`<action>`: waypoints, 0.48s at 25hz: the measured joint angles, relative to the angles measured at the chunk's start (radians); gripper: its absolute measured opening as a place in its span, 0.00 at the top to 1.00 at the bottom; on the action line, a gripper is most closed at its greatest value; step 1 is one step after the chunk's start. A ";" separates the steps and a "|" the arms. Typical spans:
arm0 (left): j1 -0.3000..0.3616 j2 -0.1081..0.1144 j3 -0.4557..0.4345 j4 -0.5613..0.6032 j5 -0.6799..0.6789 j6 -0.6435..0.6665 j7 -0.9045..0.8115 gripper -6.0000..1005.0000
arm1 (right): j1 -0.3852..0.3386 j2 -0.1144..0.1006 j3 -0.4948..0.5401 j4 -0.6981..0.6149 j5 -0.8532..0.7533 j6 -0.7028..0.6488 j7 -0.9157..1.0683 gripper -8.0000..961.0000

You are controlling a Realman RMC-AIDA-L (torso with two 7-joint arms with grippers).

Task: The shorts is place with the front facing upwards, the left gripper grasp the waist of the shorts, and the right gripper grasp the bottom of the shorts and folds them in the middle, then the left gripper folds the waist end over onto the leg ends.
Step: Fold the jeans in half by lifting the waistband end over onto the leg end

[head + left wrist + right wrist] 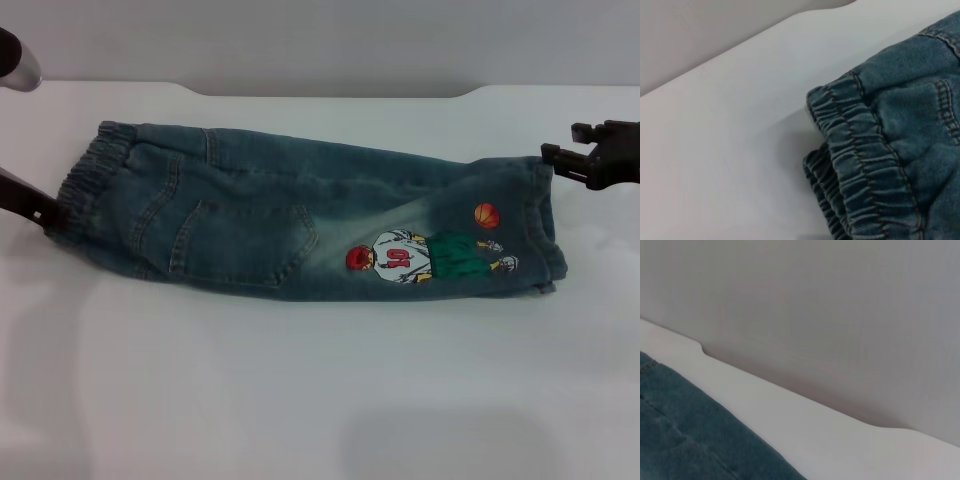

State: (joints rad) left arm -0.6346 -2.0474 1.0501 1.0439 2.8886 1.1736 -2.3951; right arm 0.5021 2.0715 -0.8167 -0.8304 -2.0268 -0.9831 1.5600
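step: lengthwise fold done, waist-over-legs fold pending | denim shorts (300, 225) flat on white bench (300, 400), waist (90, 180) left | left gripper (30, 205) at waist, right gripper (590, 155) beside leg hems (545, 225), jaws: left cannot tell, right part open | next: pinch waist, carry rightward onto hems

A bare robot test bench in a lab-like room.
A plain white table (300, 400) with a shaped cut-out along its far edge stands against a blank grey wall (840, 315); nothing homely or decorative surrounds the single pair of shorts (300, 225).
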 joint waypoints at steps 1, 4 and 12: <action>0.000 0.000 0.000 0.000 0.000 0.001 0.002 0.65 | -0.001 0.000 0.000 0.000 0.002 0.000 0.000 0.47; 0.002 0.000 0.000 -0.001 0.000 0.004 0.007 0.79 | -0.001 -0.001 -0.002 0.000 0.002 0.000 0.000 0.47; 0.004 0.000 0.002 -0.002 0.000 0.008 0.008 0.97 | 0.000 -0.001 -0.003 0.001 0.002 0.000 0.000 0.47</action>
State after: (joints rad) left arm -0.6310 -2.0478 1.0522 1.0415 2.8885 1.1814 -2.3868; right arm 0.5022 2.0708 -0.8192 -0.8299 -2.0246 -0.9834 1.5600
